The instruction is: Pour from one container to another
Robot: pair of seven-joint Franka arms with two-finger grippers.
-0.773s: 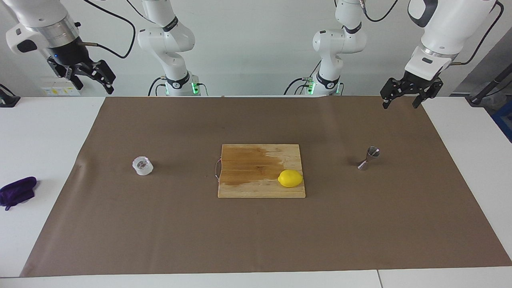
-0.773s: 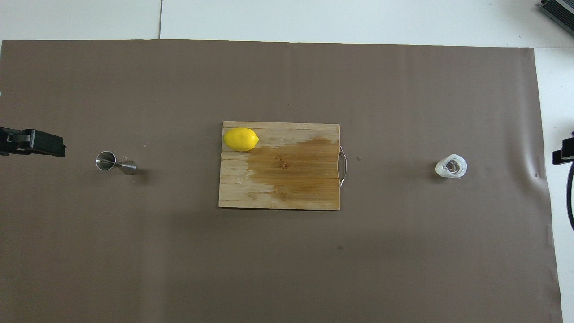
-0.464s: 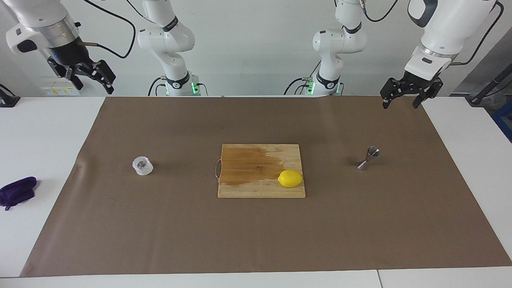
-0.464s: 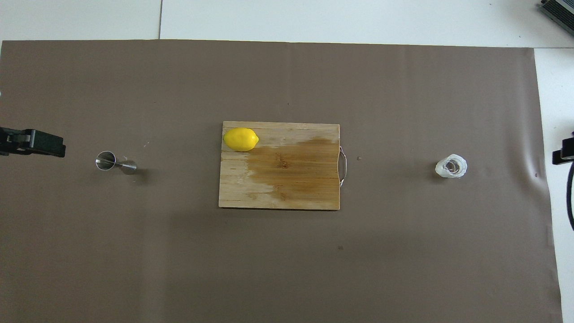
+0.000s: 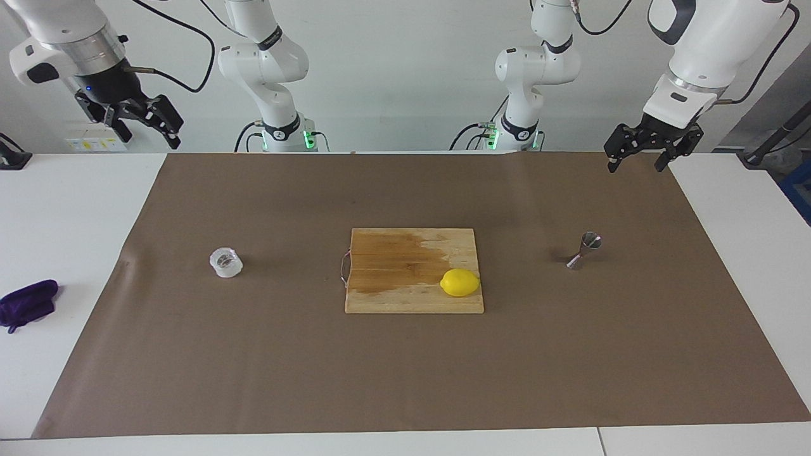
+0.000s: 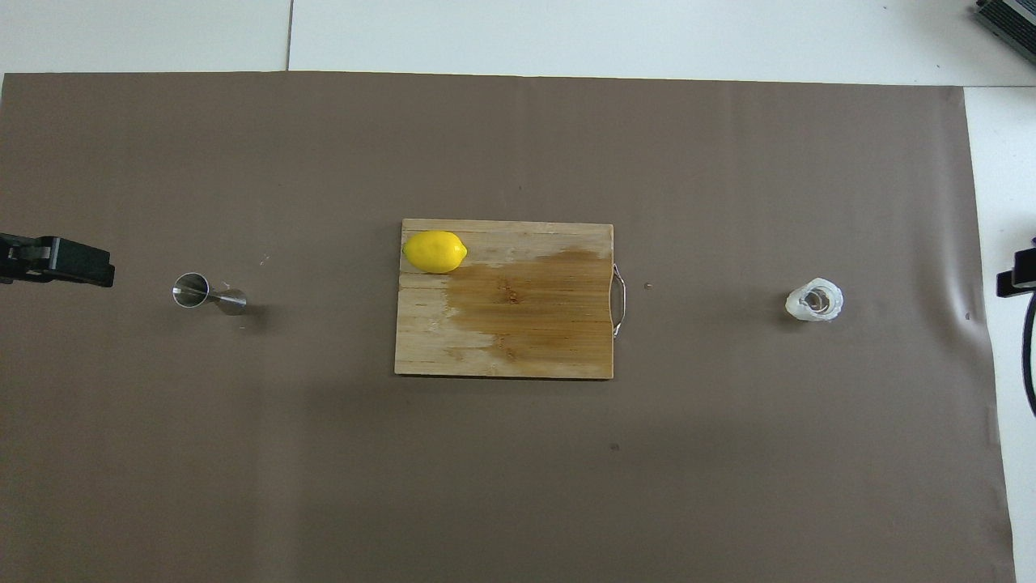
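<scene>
Currently the plastic cup (image 5: pixel 226 263) is stood on the bench (image 5: pixel 76 209) toward the right arm's end, the jigger (image 5: pixel 584 251) toward the left arm's. Left claw (image 5: pixel 636 163) and right claw (image 5: pixel 142 130) are raised, spread, grasping nothing.

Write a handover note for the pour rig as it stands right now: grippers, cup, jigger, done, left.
Left gripper: open, empty, raised over the middle of the mat's edge at the left arm's end of the table.
Right gripper: open, empty, raised off the middle of the mat's edge at the right arm's end.
Cup: upright on the mat toward the right arm's end, untouched.
Jigger: standing on the mat toward the left arm's end, untouched.
Board with a lemon sits between them.
Done: nothing yet.
Left: grasp the cup, carry it to the jigger, pour. The right arm looks the likelier pick for the cup.
</scene>
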